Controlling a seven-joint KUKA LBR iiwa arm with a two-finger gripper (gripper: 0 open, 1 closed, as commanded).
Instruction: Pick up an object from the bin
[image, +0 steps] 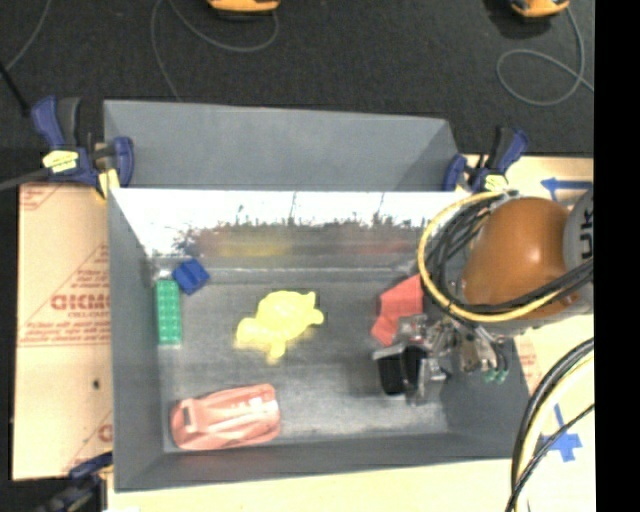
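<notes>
My gripper (405, 372) is low at the right side of the bin, its dark fingers close above the floor. Right behind it, touching or nearly so, lies a red angular block (397, 305) near the right wall. A yellow turtle-shaped toy (279, 322) rests in the middle of the bin, well to the gripper's left. Nothing shows between the fingers.
A pink oblong packet (225, 416) lies at the front left. A green studded brick (168, 313) stands along the left wall, with a small blue block (190, 275) at its far end. The arm's orange cover and cables hang over the right rim.
</notes>
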